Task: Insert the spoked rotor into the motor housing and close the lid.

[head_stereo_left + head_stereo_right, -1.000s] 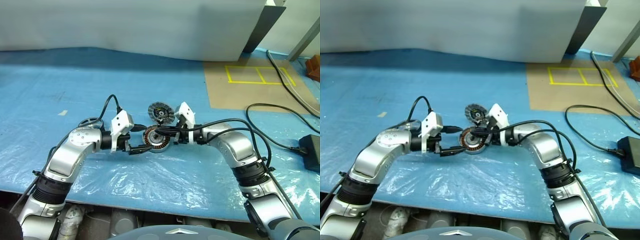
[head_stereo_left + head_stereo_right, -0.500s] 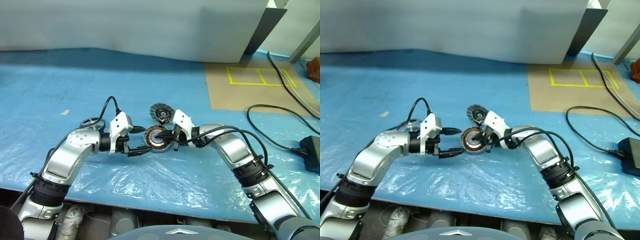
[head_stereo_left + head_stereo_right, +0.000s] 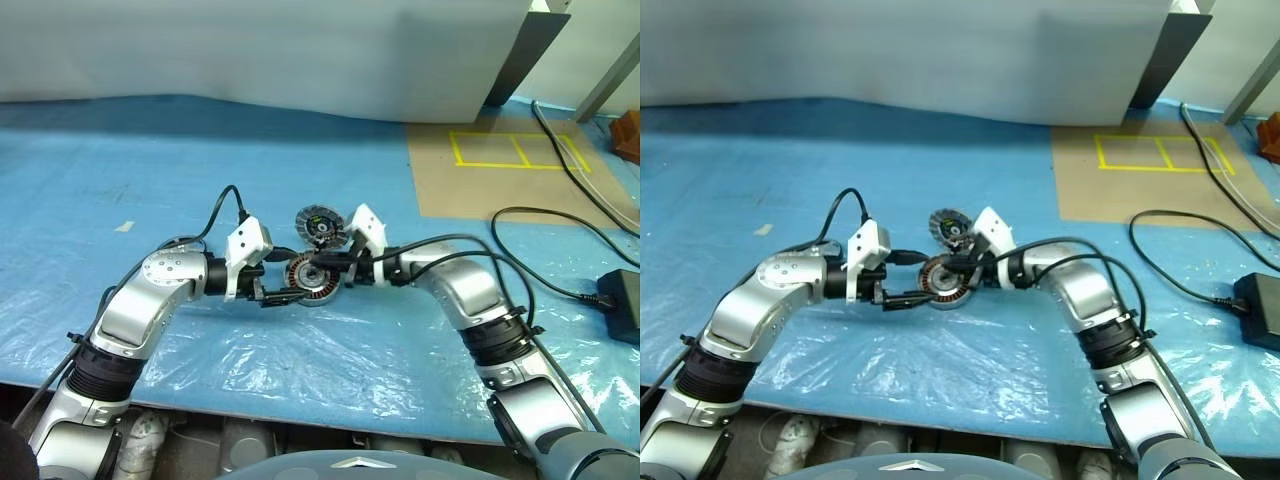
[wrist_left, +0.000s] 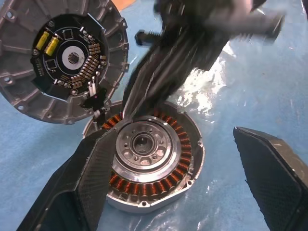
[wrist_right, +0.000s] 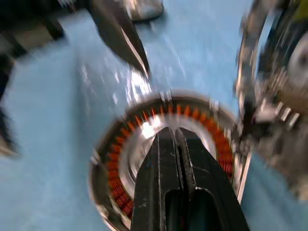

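The left gripper (image 4: 178, 192) is standing open around the motor housing (image 4: 149, 163). The right gripper (image 5: 174, 132), fingers closed together and empty, is hovering over its hub; the lid (image 4: 57, 57) is standing open.

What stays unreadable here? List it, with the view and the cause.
- Spoked rotor: left eye view, mostly hidden behind the left arm.
- Motor housing left rim: left wrist view, partly covered by a left gripper finger.
- Lid: right wrist view, blurred and cut off by the edge.
- Housing hub: right wrist view, hidden by the shut right gripper.
- Lid's circuit markings: eye views, too small.
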